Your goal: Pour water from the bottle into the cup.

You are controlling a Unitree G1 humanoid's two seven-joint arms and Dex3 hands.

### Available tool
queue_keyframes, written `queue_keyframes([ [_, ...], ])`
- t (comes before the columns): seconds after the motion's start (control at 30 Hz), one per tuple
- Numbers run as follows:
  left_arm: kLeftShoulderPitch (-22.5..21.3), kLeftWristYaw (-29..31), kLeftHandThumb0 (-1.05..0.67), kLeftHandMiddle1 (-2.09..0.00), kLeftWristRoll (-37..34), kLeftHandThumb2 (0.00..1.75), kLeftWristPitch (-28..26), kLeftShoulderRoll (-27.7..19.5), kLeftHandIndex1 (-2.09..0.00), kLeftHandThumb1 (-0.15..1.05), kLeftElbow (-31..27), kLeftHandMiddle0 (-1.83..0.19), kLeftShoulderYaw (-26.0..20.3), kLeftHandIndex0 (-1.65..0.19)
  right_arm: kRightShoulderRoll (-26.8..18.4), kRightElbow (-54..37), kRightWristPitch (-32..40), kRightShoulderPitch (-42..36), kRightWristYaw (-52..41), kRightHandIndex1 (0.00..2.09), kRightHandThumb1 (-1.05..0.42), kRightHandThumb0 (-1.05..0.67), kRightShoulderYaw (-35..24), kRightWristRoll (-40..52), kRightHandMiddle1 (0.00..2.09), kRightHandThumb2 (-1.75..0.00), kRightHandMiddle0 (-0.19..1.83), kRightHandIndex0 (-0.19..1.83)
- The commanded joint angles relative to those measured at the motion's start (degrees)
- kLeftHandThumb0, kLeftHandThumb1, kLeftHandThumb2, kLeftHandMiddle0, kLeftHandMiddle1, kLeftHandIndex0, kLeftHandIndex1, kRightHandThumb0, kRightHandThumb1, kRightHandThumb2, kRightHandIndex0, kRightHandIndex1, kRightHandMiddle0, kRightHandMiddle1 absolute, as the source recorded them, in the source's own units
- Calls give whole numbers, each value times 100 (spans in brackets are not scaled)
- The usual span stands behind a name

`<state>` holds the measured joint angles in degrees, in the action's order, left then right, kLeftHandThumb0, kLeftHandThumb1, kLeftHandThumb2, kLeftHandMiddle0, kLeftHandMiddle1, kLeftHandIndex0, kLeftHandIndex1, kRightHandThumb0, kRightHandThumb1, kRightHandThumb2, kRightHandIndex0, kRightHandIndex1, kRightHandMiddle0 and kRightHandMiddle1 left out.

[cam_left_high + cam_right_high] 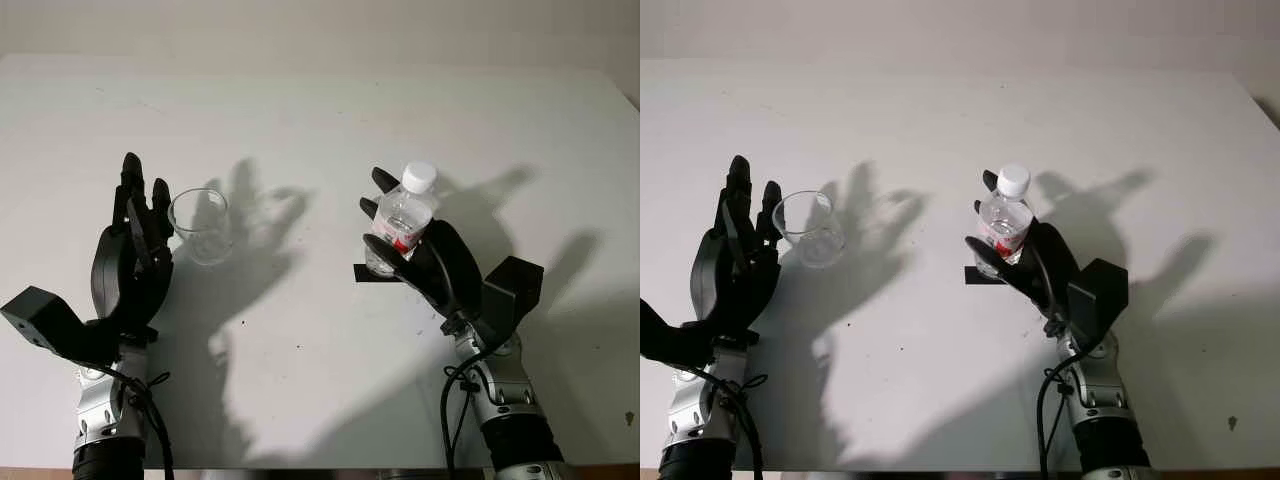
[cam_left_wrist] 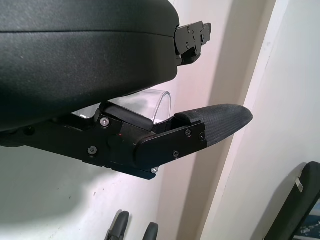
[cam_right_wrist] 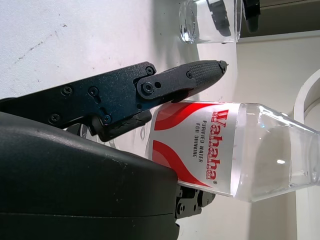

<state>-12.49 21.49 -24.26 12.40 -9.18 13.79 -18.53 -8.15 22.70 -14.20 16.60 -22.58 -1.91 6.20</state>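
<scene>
The right hand (image 1: pixel 425 255) has its black fingers nearly spread around the bottle (image 1: pixel 403 218), which stands upright, maybe slightly tilted, on the white table (image 1: pixel 330 110) over a small black marker patch (image 1: pixel 372 275). The white cap (image 1: pixel 419 177) looks to be on, so if it really is on, nothing's coming out until that's dealt with. The left hand (image 1: pixel 130 260) is just beside the cup (image 1: pixel 201 226), fingers up along its left side, but I can't tell from here whether it's actually gripping or only close; in the left wrist view the cup's rim sits between the palm shell and a finger (image 2: pixel 210 122). Cup and bottle are well apart, so that's a long carry. Biggest worry for me: the bottle is thin clear plastic with a slick red-and-white label, so a hard squeeze could dent it, and a loose one lets it slide in those textured finger pads. The cup is a clear, smooth, small tumbler, looks light, and an unsteady stream or a bump could easily tip it.
</scene>
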Motion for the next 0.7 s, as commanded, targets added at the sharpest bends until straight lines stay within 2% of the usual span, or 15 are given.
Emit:
queue_keyframes([
  [0.0, 91, 41, -77, 0, -6, 72, 0, -39, 0, 105, 62, 19, -18, 19, -44, 260, 28, -329, -14, 13, -104, -70, 58, -69, 9, -7, 2, 4],
  [0.13, 73, 121, -77, 0, -64, 72, 1, -38, 0, 105, 106, 19, -36, 19, -123, 373, -171, -276, -119, 5, -102, -73, 58, -87, 4, -5, -6, -10],
  [0.23, 63, 93, -77, 0, -22, 71, 17, -40, 0, 105, 116, 19, -35, 19, -231, 549, -236, -160, -304, 0, -99, -86, 26, -38, 0, -5, -17, -18],
  [0.53, 56, 112, -77, 0, -41, 71, 29, -33, 0, 105, 138, 19, -43, 19, -216, 1058, -403, 92, -33, 0, -100, -97, -289, 91, 0, -5, -19, -19],
  [0.67, 89, 97, -76, 0, -41, 71, -1, -29, 0, 105, 84, 19, -42, 19, -280, 675, -177, 1, -222, 0, -98, -95, -219, 161, 0, -5, -19, -19],
])
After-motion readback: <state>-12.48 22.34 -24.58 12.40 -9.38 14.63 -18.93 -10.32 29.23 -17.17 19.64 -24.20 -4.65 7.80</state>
